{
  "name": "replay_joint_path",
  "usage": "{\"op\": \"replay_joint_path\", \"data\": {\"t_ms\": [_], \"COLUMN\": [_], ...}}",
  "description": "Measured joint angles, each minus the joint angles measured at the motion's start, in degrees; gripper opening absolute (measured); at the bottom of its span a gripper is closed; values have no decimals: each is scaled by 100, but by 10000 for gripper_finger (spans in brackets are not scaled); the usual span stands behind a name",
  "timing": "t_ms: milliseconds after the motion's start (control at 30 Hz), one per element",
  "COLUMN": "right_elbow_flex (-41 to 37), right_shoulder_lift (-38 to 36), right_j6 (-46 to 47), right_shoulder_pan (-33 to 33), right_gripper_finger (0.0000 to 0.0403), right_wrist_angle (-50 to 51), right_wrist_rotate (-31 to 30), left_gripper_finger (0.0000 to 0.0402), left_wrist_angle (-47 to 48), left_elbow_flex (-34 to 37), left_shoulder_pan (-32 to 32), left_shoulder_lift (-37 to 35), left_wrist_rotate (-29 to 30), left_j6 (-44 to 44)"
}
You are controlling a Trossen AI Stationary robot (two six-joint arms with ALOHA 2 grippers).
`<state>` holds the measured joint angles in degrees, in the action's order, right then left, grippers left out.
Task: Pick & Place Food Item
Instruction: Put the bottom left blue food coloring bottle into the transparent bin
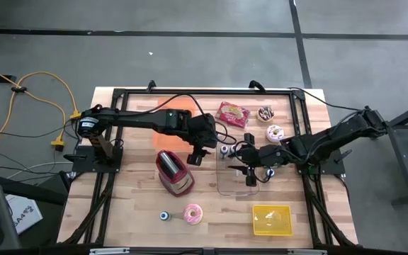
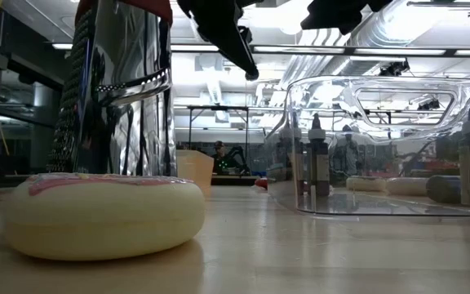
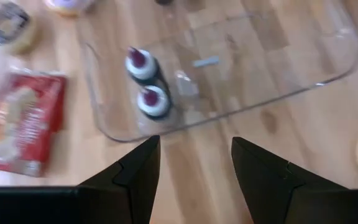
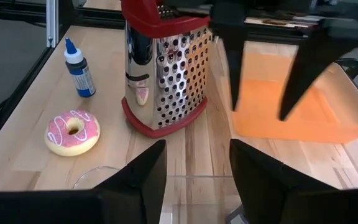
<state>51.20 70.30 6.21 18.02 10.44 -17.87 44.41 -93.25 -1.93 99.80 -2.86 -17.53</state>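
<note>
A pink-iced donut lies flat on the table near its front edge; in the right wrist view the donut is beside a blue bottle. A chocolate donut, a white-pink donut and a red food packet lie at the far side. My left gripper hangs open above the table between the grater and the clear tray, holding nothing. My right gripper hovers open over the clear tray, also with nothing between its fingers.
The red-rimmed steel grater stands upright mid-table. Two small capped bottles stand inside the clear tray. An orange tray sits at the far left, a yellow container at the front right. Black frame rails run along the table edges.
</note>
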Motion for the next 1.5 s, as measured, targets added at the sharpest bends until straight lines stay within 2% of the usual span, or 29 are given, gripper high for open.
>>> {"op": "replay_joint_path", "data": {"t_ms": [267, 533, 833, 1000, 1167, 1500], "right_elbow_flex": [0, 0, 0, 0, 0, 0], "right_shoulder_lift": [0, 0, 0, 0, 0, 0], "right_j6": [-1, 1, -1, -1, 0, -1], "right_shoulder_pan": [-1, 0, 0, 0, 0, 0], "right_gripper_finger": [162, 162, 162, 162, 162, 162], "right_wrist_angle": [1, -29, -42, -42, -42, -40], "right_wrist_rotate": [2, 2, 2, 2, 2, 2], "left_gripper_finger": [190, 190, 190, 190, 190, 190], "left_wrist_angle": [-266, -139, -63, -64, -62, 583], "left_elbow_flex": [-2, -2, -2, -2, -2, -4], "left_shoulder_pan": [95, 432, 942, 1484, 2226, 3751], "left_shoulder_lift": [-295, -943, -1756, -1917, -1919, -1827], "left_wrist_rotate": [304, 778, 772, 772, 808, 2287], "left_j6": [46, 273, 547, 590, 1014, 2045]}}
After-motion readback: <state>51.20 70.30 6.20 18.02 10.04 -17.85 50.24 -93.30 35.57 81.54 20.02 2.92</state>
